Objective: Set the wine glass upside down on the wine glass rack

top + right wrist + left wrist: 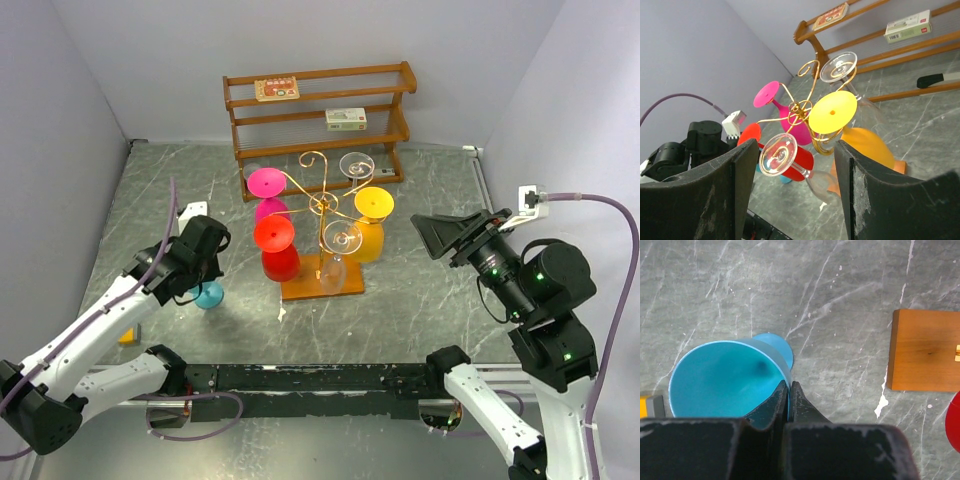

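A blue glass (pixel 722 377) is gripped by the left jaws, which are closed on its rim, one side inside the bowl and the other outside. The glass is opaque and smooth, with a wide round bowl and a small round foot. It is found near the left edge of the surface (pixel 430 300), to the left of the rack (pixel 322 205) and apart from it. Whether its foot rests on the surface cannot be told.

The rack is made of thin gold wire, with a central post and curled arms, and is set on an oblong wooden base (pixel 310 290) in the middle of the surface. Five glasses are hung on it foot up: a pink glass (pixel 265 183), a red glass (pixel 274 236), a yellow glass (pixel 373 205) and two clear glasses (pixel 356 165).

The right jaws are open, with nothing between them. They are held above the right side of the surface and are turned toward the rack.

A brown wooden shelf (pixel 320 110) of three slatted tiers is placed along the far edge. A flat box (pixel 277 89) is seen on its top tier and a second box (pixel 346 119) on the middle one.

The surface is dark grey and stone-like, veined with white and slightly glossy. It is enclosed on three sides by plain, pale lilac-grey walls (pixel 60 100).
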Robot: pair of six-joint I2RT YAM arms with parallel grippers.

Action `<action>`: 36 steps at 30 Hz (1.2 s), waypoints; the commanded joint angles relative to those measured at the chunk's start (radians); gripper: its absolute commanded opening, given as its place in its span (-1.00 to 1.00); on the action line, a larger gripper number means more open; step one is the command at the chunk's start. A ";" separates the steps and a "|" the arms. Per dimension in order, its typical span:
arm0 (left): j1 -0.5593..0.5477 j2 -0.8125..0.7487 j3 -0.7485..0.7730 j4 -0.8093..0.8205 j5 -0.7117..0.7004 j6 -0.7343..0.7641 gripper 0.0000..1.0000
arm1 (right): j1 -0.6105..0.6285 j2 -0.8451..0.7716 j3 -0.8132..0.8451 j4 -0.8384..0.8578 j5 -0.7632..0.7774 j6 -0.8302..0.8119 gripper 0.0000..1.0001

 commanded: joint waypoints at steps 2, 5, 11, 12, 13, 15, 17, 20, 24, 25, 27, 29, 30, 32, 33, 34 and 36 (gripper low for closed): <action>0.009 -0.006 0.079 0.005 -0.025 0.051 -0.86 | 0.004 -0.014 -0.007 0.031 -0.018 0.048 0.24; 0.008 -0.015 0.155 -0.042 -0.065 0.003 -0.86 | 0.003 0.005 0.000 0.023 -0.020 0.067 0.21; 0.008 -0.063 0.376 -0.028 -0.126 0.003 -0.86 | 0.003 0.048 -0.008 0.115 -0.037 0.148 0.12; 0.008 -0.065 0.419 -0.023 -0.135 0.012 -0.86 | 0.003 0.061 -0.002 0.126 -0.055 0.152 0.10; 0.009 -0.064 0.460 -0.016 -0.142 0.022 -0.86 | 0.004 0.071 0.002 0.143 -0.076 0.150 0.08; 0.008 -0.068 0.535 0.006 -0.141 0.043 -0.86 | 0.004 0.088 0.001 0.183 -0.105 0.155 0.05; 0.009 -0.082 0.586 0.042 -0.133 0.061 -0.86 | 0.003 0.091 -0.015 0.227 -0.109 0.175 0.05; 0.008 -0.124 0.636 0.106 -0.118 0.073 -0.86 | 0.003 0.087 -0.045 0.301 -0.124 0.206 0.06; 0.009 -0.205 0.616 0.222 -0.055 0.057 -0.86 | 0.004 0.122 -0.050 0.379 -0.172 0.252 0.09; 0.008 -0.225 0.603 0.254 -0.027 0.052 -0.86 | 0.004 0.135 -0.052 0.404 -0.200 0.263 0.09; 0.010 -0.265 0.570 0.327 0.020 0.038 -0.86 | 0.004 0.162 -0.059 0.449 -0.231 0.304 0.10; 0.008 -0.294 0.543 0.388 0.067 0.023 -0.86 | 0.003 0.180 -0.075 0.506 -0.245 0.345 0.10; 0.008 -0.304 0.533 0.413 0.089 0.015 -0.86 | 0.003 0.187 -0.080 0.533 -0.241 0.363 0.11; 0.009 -0.316 0.516 0.459 0.139 -0.009 -0.86 | 0.003 0.201 -0.088 0.571 -0.228 0.394 0.14; 0.007 -0.317 0.507 0.484 0.171 -0.017 -0.86 | 0.003 0.209 -0.093 0.596 -0.229 0.410 0.15; 0.008 -0.315 0.499 0.509 0.203 -0.025 -0.86 | 0.003 0.219 -0.096 0.620 -0.233 0.431 0.15; 0.008 -0.300 0.475 0.576 0.269 -0.051 -0.86 | 0.006 0.238 -0.096 0.655 -0.226 0.464 0.16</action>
